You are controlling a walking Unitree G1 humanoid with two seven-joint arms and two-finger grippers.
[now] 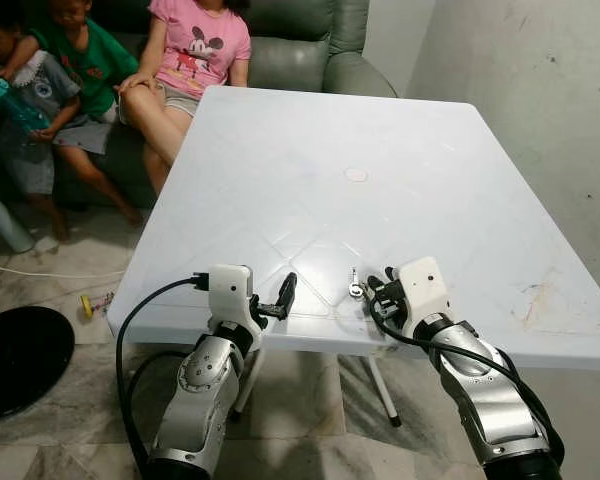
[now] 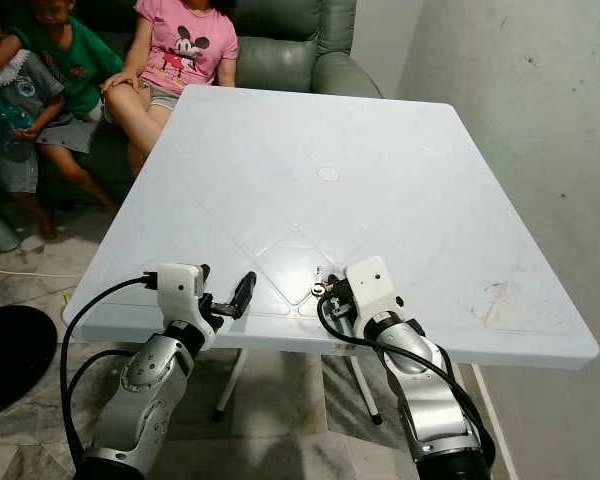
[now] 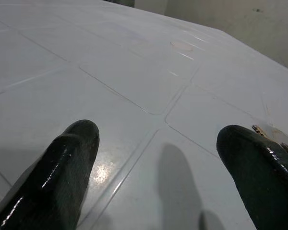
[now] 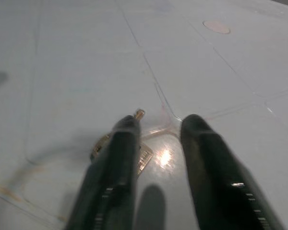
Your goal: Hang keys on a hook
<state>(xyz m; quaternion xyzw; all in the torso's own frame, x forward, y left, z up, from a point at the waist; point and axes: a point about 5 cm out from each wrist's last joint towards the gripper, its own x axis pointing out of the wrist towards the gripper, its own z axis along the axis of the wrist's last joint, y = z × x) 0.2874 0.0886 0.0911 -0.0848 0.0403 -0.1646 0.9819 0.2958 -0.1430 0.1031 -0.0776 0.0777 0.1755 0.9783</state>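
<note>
Keys [image 1: 355,288] lie on white table [image 1: 380,130] near edge, touching right gripper [image 1: 376,292] fingertips, fingers apart, not clamped. Left gripper [image 1: 284,297] spread wide, empty.

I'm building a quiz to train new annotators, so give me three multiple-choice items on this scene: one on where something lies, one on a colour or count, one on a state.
1. Where do the keys lie?
A. on the floor
B. on the table near its front edge, by the right gripper
C. at the table's far edge near the sofa

2. What colour is the table?
A. white
B. brown
C. black

3. How do the left gripper fingers stand?
A. shut on the keys
B. shut on nothing
C. apart, holding nothing

Answers:
1 B: the eye views show the keys on the near part of the tabletop, just beside the right gripper's tips.
2 A: the whole top is white plastic.
3 C: the left wrist view shows bare table between the two spread fingers.
</note>
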